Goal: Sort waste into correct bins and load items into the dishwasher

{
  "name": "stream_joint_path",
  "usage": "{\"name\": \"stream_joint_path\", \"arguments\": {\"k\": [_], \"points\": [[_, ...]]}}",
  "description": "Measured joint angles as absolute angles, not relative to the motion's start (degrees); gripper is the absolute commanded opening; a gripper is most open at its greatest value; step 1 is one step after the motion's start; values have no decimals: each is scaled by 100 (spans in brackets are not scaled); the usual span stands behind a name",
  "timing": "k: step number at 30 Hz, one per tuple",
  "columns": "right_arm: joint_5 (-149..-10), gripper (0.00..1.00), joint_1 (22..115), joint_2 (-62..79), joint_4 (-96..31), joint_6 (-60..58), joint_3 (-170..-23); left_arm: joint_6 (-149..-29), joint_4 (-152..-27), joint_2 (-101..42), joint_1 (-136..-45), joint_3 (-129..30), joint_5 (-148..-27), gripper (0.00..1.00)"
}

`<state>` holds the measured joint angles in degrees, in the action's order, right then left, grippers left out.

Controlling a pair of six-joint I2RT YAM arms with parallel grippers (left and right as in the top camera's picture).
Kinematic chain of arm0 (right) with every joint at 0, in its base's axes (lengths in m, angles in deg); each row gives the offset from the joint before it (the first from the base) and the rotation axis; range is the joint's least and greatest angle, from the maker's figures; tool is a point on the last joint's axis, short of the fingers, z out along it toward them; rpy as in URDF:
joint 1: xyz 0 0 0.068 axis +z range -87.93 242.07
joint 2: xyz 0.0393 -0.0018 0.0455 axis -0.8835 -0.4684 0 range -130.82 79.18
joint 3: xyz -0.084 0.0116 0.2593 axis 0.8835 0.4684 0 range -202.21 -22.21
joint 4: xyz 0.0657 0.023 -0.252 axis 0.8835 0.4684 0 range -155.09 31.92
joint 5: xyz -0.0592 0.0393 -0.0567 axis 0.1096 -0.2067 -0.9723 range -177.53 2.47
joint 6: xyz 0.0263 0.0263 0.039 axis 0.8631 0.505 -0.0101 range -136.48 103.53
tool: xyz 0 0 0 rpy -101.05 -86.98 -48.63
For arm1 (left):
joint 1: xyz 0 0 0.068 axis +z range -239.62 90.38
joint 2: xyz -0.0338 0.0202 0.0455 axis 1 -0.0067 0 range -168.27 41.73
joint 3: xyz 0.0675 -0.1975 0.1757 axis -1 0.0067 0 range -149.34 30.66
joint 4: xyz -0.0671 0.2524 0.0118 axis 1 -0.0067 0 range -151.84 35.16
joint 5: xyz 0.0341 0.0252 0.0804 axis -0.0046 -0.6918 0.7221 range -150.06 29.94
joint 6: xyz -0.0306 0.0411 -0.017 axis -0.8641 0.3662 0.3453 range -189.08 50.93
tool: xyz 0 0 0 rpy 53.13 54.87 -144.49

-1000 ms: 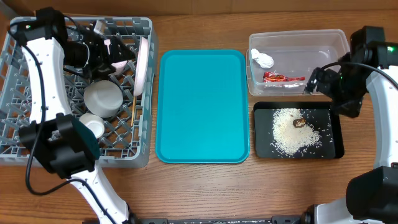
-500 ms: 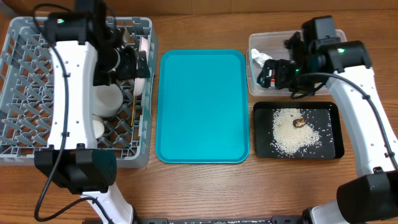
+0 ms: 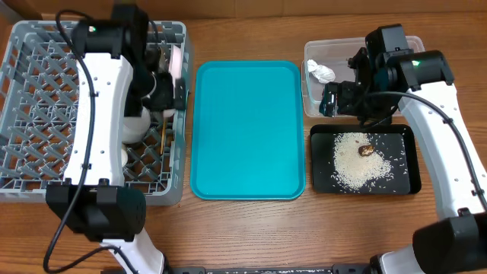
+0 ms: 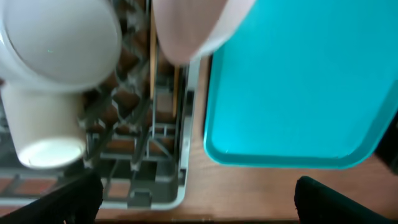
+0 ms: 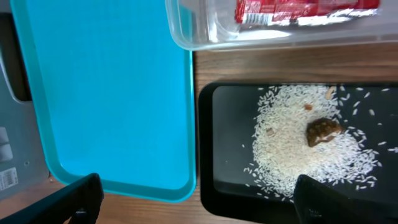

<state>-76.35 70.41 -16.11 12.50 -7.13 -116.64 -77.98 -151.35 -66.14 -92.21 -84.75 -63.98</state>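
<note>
Finishing, I judge: plate [image 4: 186, 25] and cup [image 4: 43, 134] sit in the rack [image 4: 163, 186]; wrapper [image 5: 298, 9] lies in the tub [image 5: 205, 28]; rice [image 5: 292, 155] and scrap [image 5: 323, 129] lie on the black tray [image 5: 211, 162]; left gripper [image 4: 199, 205] and right gripper [image 5: 196, 202] gape, holding nothing; next, only lifting both arms clear.

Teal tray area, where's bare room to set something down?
The teal tray, between the dish rack and the black tray, is bare. The table strip in front of it is free too, as is the rack's left half. Crowded: the rack's right side with bowl and cup, the rice on the black tray, and the clear tub under the right arm.
</note>
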Motion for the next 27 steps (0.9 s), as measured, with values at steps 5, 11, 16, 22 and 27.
{"name": "stream_joint_path", "arguments": {"k": [5, 11, 16, 22, 27], "points": [[-7858, 100, 7041, -793, 764, -715, -11219, -7969, -14678, -5760, -9245, -7249, -6149, 100], [-8035, 100, 7041, 914, -263, -728, -9929, -7993, -13426, -3956, -9245, -5660, -6015, 100], [-8063, 100, 7039, 2391, -827, -728, -8720, -7986, -12337, -2020, -9254, -4292, -5976, 100], [-8076, 100, 7041, 3620, -774, -728, -8154, -7988, -11730, -348, -9254, -3273, -5976, 100], [-8092, 100, 7039, 3801, -678, -728, -8154, -7988, -11706, 102, -9254, -3170, -5976, 100]]}}
